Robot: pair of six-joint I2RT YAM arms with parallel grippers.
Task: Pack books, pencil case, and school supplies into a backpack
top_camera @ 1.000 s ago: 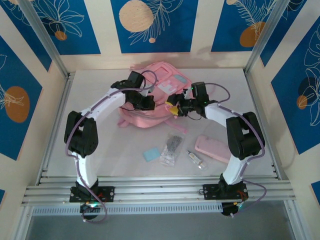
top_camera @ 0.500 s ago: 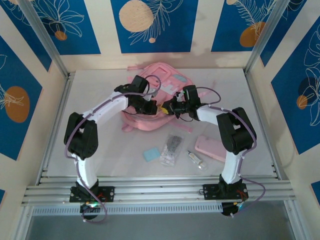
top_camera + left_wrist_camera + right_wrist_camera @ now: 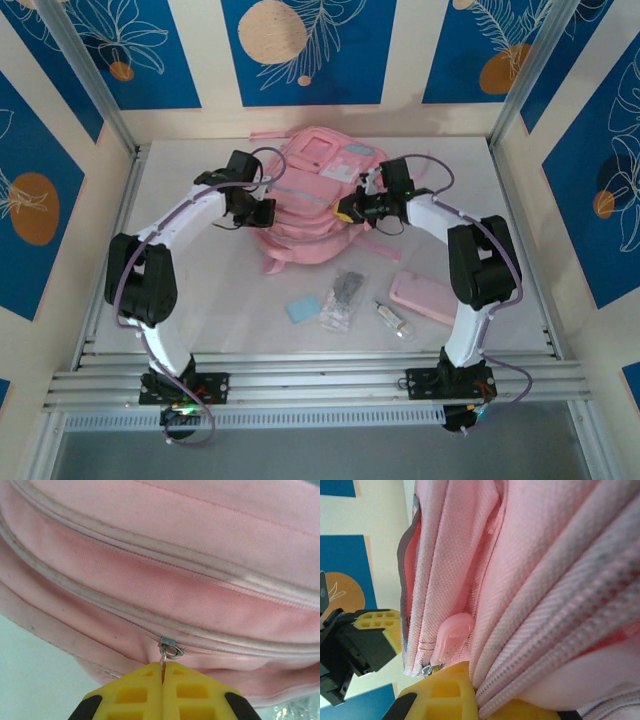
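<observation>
The large pink backpack (image 3: 315, 185) lies at the back middle of the table. My left gripper (image 3: 262, 212) is at its left side; in the left wrist view it (image 3: 163, 670) is shut on the thin metal zipper pull (image 3: 164, 659) below the slider (image 3: 169, 646). My right gripper (image 3: 348, 210) is at the backpack's right side, shut (image 3: 476, 692) on a fold of pink fabric (image 3: 530, 605) beside a pink rubber zipper tab (image 3: 451, 636). The pale pink pencil case (image 3: 425, 297), light blue pad (image 3: 302, 308), clear bag (image 3: 343, 296) and whitish tube (image 3: 394, 319) lie in front. The books are out of view.
Blue and cream patterned walls and metal frame posts (image 3: 85, 75) enclose the table. A rail (image 3: 320, 382) runs along the near edge by both arm bases. A pink strap (image 3: 372, 248) trails from the backpack toward the supplies.
My left gripper has moved left along the backpack, and the right gripper has stayed in about the same place. The backpack has spread wider between them and shifted slightly.
</observation>
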